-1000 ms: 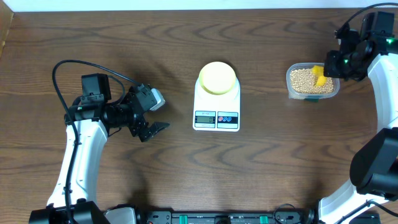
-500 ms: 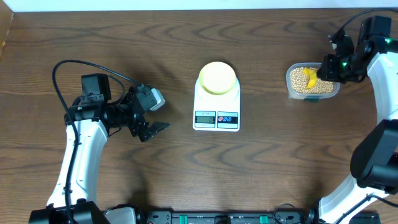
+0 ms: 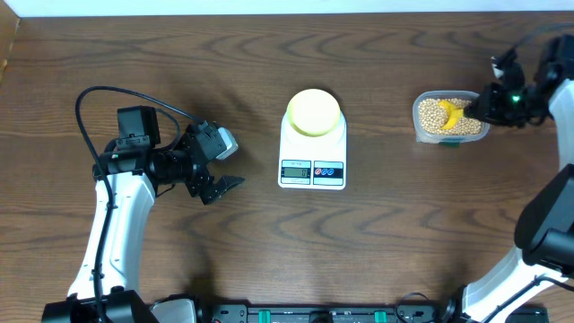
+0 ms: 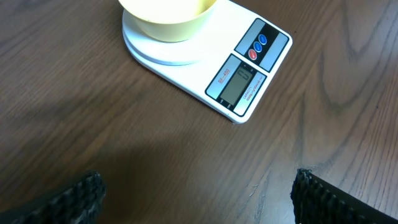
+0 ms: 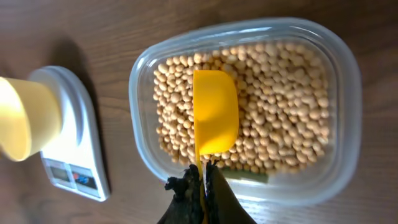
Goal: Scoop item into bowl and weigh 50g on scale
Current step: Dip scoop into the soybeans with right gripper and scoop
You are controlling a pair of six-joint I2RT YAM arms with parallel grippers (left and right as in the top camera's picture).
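Note:
The pale yellow-green bowl (image 3: 314, 111) sits on the white scale (image 3: 312, 168) at mid table; both also show in the left wrist view, bowl (image 4: 168, 15) and scale (image 4: 245, 81), and in the right wrist view, bowl (image 5: 22, 118) and scale (image 5: 71, 149). Tan beans (image 3: 437, 113) fill a clear tub (image 3: 418, 126) at the right; in the right wrist view the beans (image 5: 280, 112) lie in the tub (image 5: 348, 106). My right gripper (image 5: 204, 177) is shut on the handle of a yellow scoop (image 5: 214, 118), whose empty cup rests on the beans. My left gripper (image 3: 222, 184) is open and empty, left of the scale.
The table's far edge runs along the top of the overhead view. A black cable (image 3: 99, 94) loops above the left arm. The right arm (image 3: 556, 117) reaches in from the right edge beside the tub.
My right gripper has turned a little at the right of the tub, and the scoop now lies lower and flatter on the beans. The left arm has not moved.

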